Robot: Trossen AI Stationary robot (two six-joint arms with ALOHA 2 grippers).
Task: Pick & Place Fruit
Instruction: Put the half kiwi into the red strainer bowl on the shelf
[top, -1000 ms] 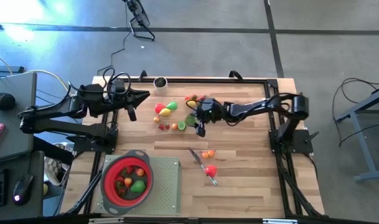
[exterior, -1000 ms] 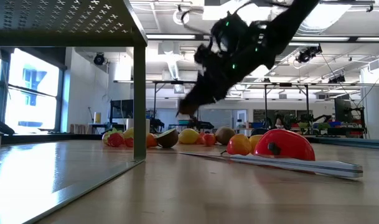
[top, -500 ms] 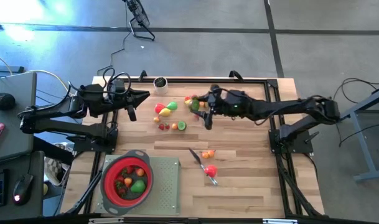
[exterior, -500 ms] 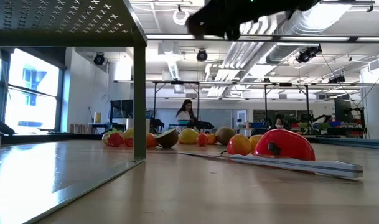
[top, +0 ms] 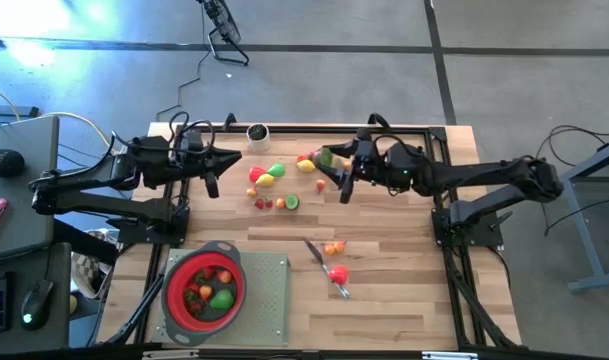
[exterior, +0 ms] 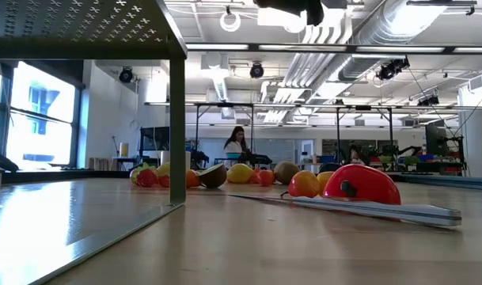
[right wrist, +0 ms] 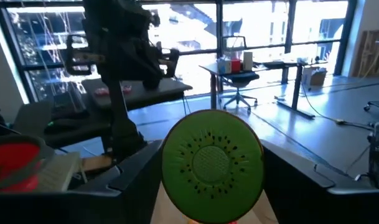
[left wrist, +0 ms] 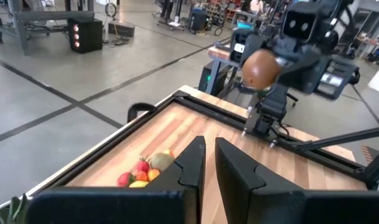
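Observation:
My right gripper (top: 331,166) is raised above the table's far middle, pointing level toward the left arm and shut on a half kiwi (right wrist: 212,163). The kiwi's green cut face looks at the wrist camera; its brown skin (left wrist: 259,68) faces the left arm. Loose toy fruit (top: 268,176) lies on the wood below and to the left, with more near the far edge (top: 308,161) and two orange ones (top: 332,247) nearer the front. My left gripper (top: 212,166) waits raised at the far left, shut with nothing in it. My right gripper pinches the half kiwi between its two fingers, one finger (right wrist: 136,180) on each side of its round rim (right wrist: 168,167). The fingers come level from the table's right side. The kiwi is lifted clear of the table, cut face upright.
A red strainer (top: 174,300) holding fruit sits on a grey perforated board (top: 269,300) at the front left. A slim knife (top: 316,252) and a red fruit (top: 337,273) lie front of centre. A white cup (top: 256,132) stands at the far edge.
My right gripper has risen from the table with the half kiwi, drawn back toward the far right, and tipped from pointing down to pointing level. The kiwi is now lifted clear. The left arm has kept still.

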